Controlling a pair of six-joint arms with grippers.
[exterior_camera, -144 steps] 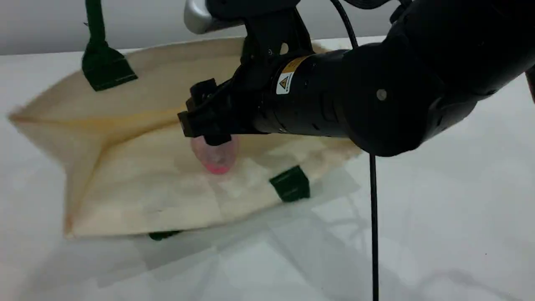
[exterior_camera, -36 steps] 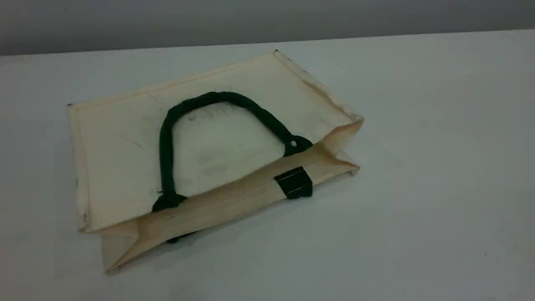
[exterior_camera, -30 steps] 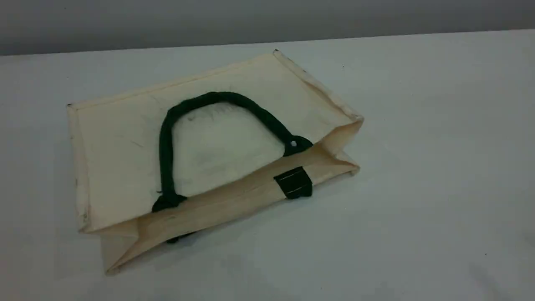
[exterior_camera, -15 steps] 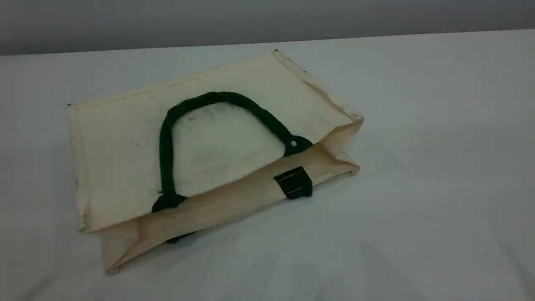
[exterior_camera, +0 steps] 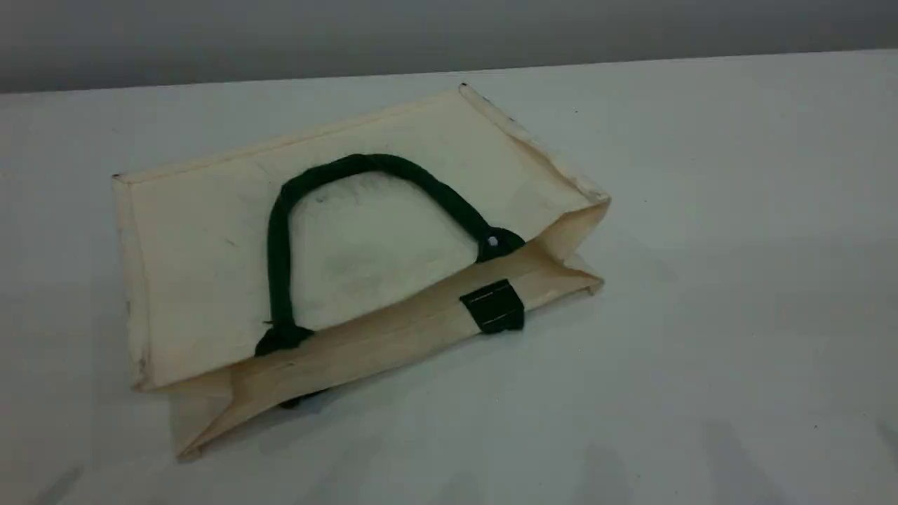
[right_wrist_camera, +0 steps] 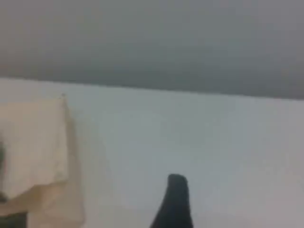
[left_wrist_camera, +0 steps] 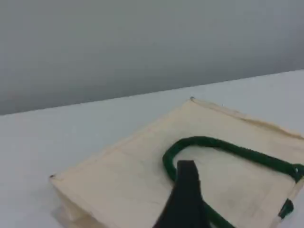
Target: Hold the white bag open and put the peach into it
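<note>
The white bag (exterior_camera: pixel 203 273) lies flat on the table with its mouth toward the front right. Its dark green rope handle (exterior_camera: pixel 280 238) lies looped on the top panel, and a green tab (exterior_camera: pixel 493 306) shows at the mouth edge. The peach is hidden. Neither arm appears in the scene view. In the left wrist view my left gripper's fingertip (left_wrist_camera: pixel 186 190) hovers above the bag (left_wrist_camera: pixel 123 180) near the handle (left_wrist_camera: pixel 209 141), with nothing in it. In the right wrist view my right gripper's fingertip (right_wrist_camera: pixel 176 199) hangs over bare table, right of the bag's corner (right_wrist_camera: pixel 33 142).
The white table (exterior_camera: pixel 701 245) stretches around the bag on all sides. A grey wall (exterior_camera: pixel 449 35) runs behind the table's far edge. Faint shadows lie on the front strip of the table.
Since the earliest frame, the right arm with the peach has left the scene view and the raised bag now lies flat. In the last second only faint shadows shifted at the front.
</note>
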